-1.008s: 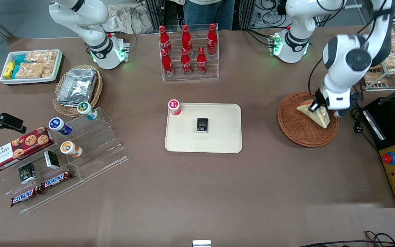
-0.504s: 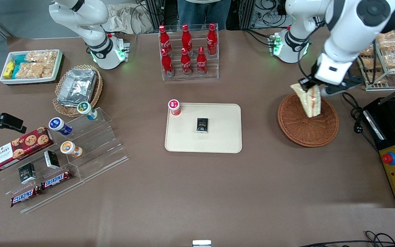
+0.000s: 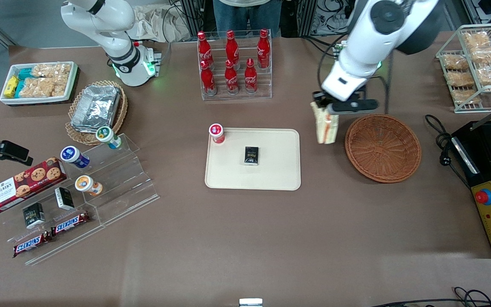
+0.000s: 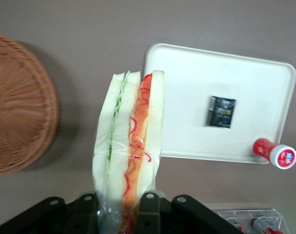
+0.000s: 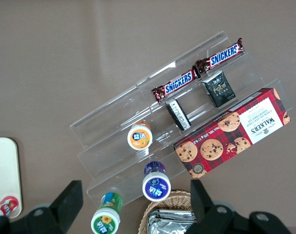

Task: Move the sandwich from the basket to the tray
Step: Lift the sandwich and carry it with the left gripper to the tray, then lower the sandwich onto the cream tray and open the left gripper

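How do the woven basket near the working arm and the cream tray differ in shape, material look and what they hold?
The basket is round, reddish-brown wicker and holds nothing; the tray is rectangular, smooth cream, carrying a small black box. The gripper hangs the sandwich above the table between them. Both are shallow and rest on the table.

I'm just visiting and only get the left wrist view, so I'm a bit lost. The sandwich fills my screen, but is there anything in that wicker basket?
Observer: No. The front view shows the whole basket, and nothing lies in it.
Visitor: Where is the hand right now?
Observer: The hand, shut on the sandwich, hangs in the air between the basket and the tray.
Visitor: Any drinks around?
Observer: Six red Coca-Cola bottles stand in a clear rack, farther from the front camera than the tray.
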Robot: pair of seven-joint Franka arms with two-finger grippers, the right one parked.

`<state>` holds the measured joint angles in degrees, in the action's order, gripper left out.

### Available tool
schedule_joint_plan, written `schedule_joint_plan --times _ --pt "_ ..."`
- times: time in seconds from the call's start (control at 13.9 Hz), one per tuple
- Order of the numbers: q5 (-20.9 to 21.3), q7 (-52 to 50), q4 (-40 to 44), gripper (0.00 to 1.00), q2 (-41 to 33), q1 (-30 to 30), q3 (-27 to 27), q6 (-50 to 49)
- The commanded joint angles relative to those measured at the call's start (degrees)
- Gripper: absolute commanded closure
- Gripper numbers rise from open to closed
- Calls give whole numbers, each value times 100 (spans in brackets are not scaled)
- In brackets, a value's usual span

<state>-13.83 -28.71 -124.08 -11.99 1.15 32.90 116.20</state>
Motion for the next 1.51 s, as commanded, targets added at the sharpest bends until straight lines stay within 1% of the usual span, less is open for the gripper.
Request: schedule_joint_plan --times 0.0,0.14,0.22,0.5,0.58,0.72,0.94,1.08,1.3,1.37,1.44 --pt "-50 41 59 100 565 52 356 489" --pt "73 58 59 100 1056 44 471 744" --pt "248 41 50 100 1268 44 480 902" --pt "1354 -695 41 100 2208 35 611 1553" --pt "1566 -872 50 100 2471 35 629 1737" --pt "1987 -1337 50 100 2806 -210 603 2046" --pt "2647 -1926 120 100 3377 -238 586 2274" --pt "3121 -2269 112 100 3572 -229 577 2389" --pt "3290 -2429 129 100 3765 -229 568 2696" --pt "3482 -2429 121 91 3827 -229 542 2697" --pt "3693 -2429 112 49 3836 -203 533 2697"
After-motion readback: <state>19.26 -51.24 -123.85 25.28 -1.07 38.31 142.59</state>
